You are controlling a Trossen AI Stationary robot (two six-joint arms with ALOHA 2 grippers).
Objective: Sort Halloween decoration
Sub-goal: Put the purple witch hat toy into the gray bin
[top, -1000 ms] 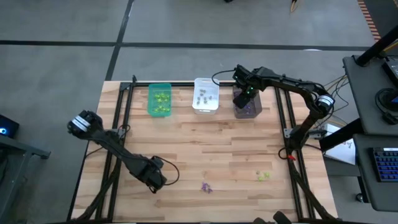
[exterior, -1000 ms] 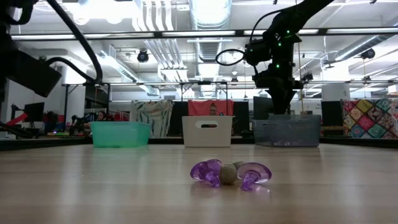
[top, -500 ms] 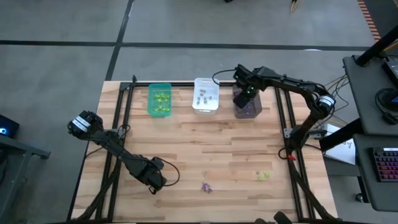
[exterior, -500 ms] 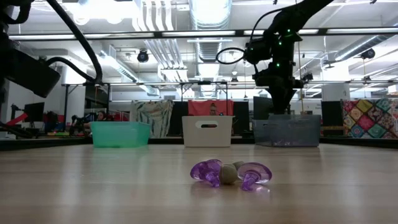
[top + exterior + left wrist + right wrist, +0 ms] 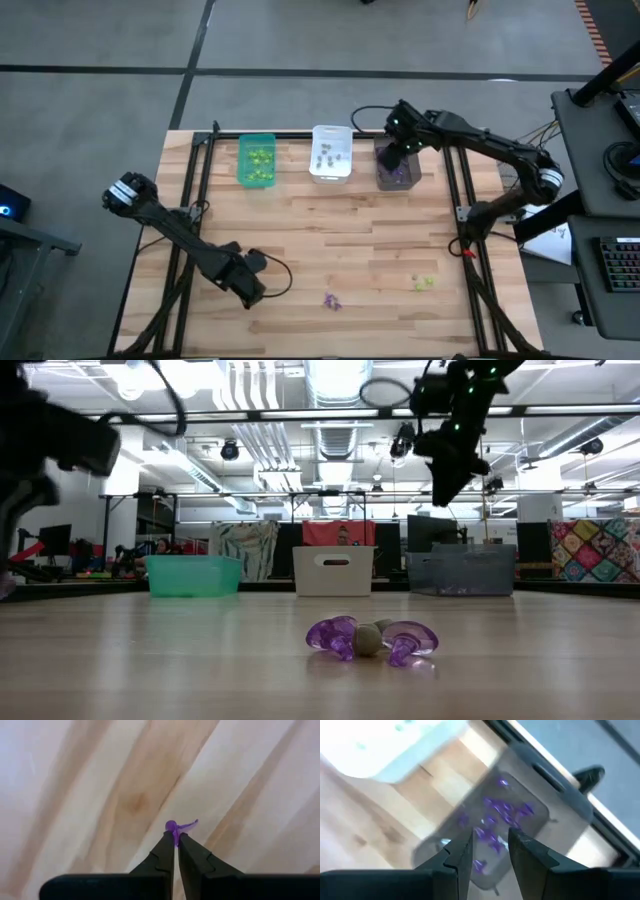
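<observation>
My left gripper (image 5: 247, 292) points down near the table's near left part and is shut on a tiny purple trinket (image 5: 176, 826). A small cluster of purple and greyish trinkets (image 5: 332, 301) lies on the wood near the front edge, close up in the low view (image 5: 370, 638). A yellow-green trinket pile (image 5: 424, 284) lies farther right. My right gripper (image 5: 490, 837) hangs open, slanting down, above the dark grey bin (image 5: 398, 172), which holds several purple trinkets (image 5: 495, 815). Nothing is between its fingers. My left gripper pinches the purple trinket between its two fingertips (image 5: 167, 842), coming from above and pointing down. The trinket's round end (image 5: 171, 825) and a thin prong (image 5: 190, 824) stick out past the tips. Whether it is clear of the wood, I cannot tell.
Three bins stand in a row along the far edge: green (image 5: 257, 160) with yellow-green pieces, white (image 5: 331, 152) with greyish pieces, and the dark grey one. Black frame rails (image 5: 190, 215) run along both table sides. The middle of the wooden top is bare.
My right gripper has risen from just over the dark grey bin to well above it, staying open. The trinkets on the table have kept their places.
</observation>
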